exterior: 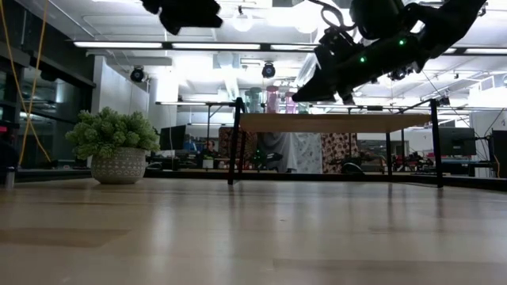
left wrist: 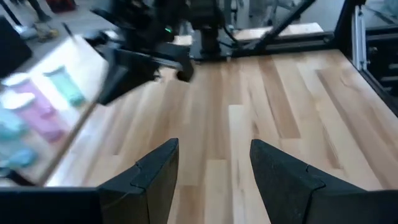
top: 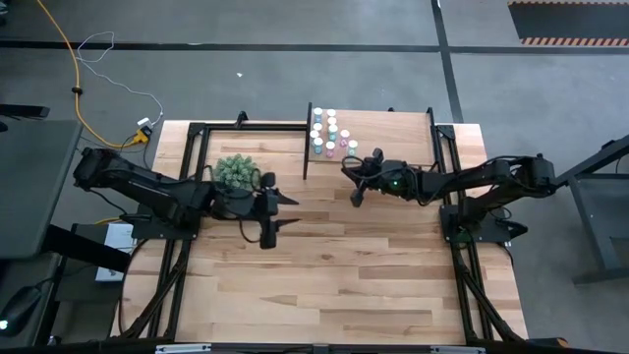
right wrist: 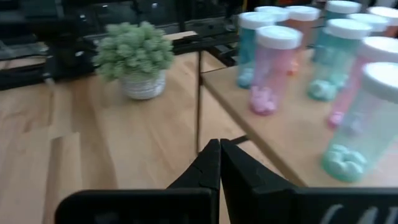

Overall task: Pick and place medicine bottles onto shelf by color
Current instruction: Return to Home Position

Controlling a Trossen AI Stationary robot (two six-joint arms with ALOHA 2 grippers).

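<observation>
R pincer (right wrist: 219, 144) hangs just off the front edge of the shelf (top: 398, 133), above the tabletop (top: 324, 285). Here's the worry: the med bottles (top: 329, 135) stand packed upright just ahead of its tips, teal and pink w/ white caps, at the shelf end by the black side support (top: 307, 147). My read: if the arm pulls out w/ any swing toward the board, wrist or fingers could clip that support or the nearest bottle, and one topple likely takes its neighbours, they're that tight. A straight pull away from the shelf looks safest.

R jaws: pressed together, tip to tip, nothing between them, touching nothing.

L pincer (left wrist: 214, 149) is in motion well back from the shelf, next to the potted plant (top: 234, 171). Fingers partly open, empty, bare wood below.
</observation>
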